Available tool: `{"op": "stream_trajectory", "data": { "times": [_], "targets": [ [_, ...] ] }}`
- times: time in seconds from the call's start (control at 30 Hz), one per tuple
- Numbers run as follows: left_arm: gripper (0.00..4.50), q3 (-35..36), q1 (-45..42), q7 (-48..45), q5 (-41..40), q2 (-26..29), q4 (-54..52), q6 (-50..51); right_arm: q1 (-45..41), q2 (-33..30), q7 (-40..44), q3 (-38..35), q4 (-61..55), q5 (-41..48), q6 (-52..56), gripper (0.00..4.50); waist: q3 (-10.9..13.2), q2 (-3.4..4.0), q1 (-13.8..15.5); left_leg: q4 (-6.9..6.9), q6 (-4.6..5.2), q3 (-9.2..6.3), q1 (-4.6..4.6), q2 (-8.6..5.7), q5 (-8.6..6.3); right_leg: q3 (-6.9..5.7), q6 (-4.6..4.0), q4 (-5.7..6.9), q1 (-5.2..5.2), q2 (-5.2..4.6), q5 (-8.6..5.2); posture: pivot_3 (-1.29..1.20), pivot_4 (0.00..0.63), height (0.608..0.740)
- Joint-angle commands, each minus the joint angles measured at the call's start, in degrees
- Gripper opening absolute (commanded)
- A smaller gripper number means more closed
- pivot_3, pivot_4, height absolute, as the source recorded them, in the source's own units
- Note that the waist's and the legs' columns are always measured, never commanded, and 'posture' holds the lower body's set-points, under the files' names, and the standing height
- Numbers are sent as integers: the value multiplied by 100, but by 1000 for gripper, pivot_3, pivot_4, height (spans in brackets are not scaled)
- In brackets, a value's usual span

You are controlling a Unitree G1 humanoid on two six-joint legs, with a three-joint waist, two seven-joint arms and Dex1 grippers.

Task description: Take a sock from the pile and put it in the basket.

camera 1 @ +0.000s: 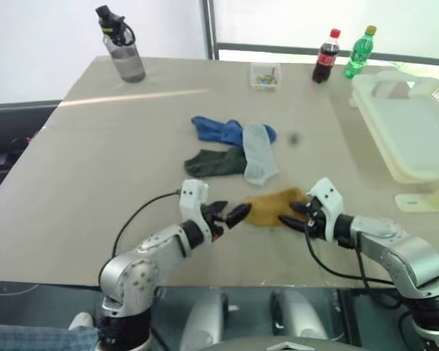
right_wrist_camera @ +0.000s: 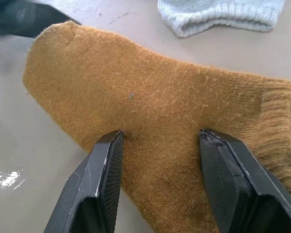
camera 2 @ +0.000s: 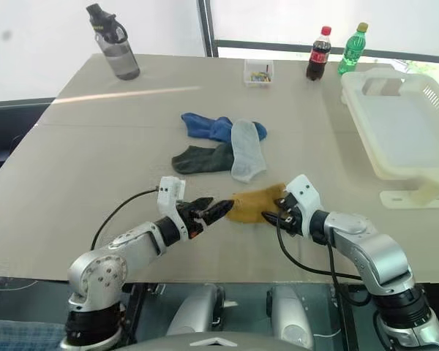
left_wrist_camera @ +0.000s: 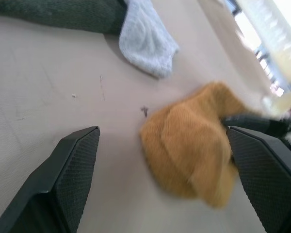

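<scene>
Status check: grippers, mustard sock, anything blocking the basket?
Left gripper open beside the sock. Right gripper open, fingers pressed on it, no pinch. Sock flat on table, basket path unobstructed.

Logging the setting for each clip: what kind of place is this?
Probably an indoor lab or office test area: a large beige table beside a window, set with staged props: loose socks, drink bottles and a white basket.

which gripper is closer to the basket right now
Right. The right gripper sits at the yellow sock, on the basket's side; the left gripper is beyond the sock.
</scene>
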Motion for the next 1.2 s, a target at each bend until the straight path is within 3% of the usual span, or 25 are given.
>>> {"op": "stream_trajectory", "data": {
  "times": [0.03, 0.57, 1.03, 1.2],
  "targets": [
    [4419, 222, -193, 351, -405, -327, 735, 846, 48, 59, 0, 127, -35, 24, 158, 2538, -39, 18, 10, 0, 0, 1, 0, -1, 0, -1, 0, 0, 2, 0, 0, 0, 150, 740],
    [4419, 1037, -1115, -32, -1849, -352, 2071, 2517, -65, 299, -132, 121, 8, -124, 130, 2538, -69, 19, -6, 1, 0, -2, 4, -6, 0, -4, -2, -2, 10, -1, -1, 0, 150, 740],
    [4419, 1457, -1858, -394, -3164, -710, 2990, 2143, -8, 487, -288, 94, -92, -208, 126, 2538, -62, 10, -13, -1, -1, -1, -8, -4, 0, -2, -20, -2, -7, 0, 10, 0, 150, 740],
    [4419, 1127, -1899, -457, -2909, -639, 3183, 1981, -53, 488, -300, 53, -199, -167, 156, 2538, -61, 10, -13, -5, -1, -1, -10, -6, 0, 3, -23, -3, -9, -2, 12, 0, 150, 740]
  ]
}}
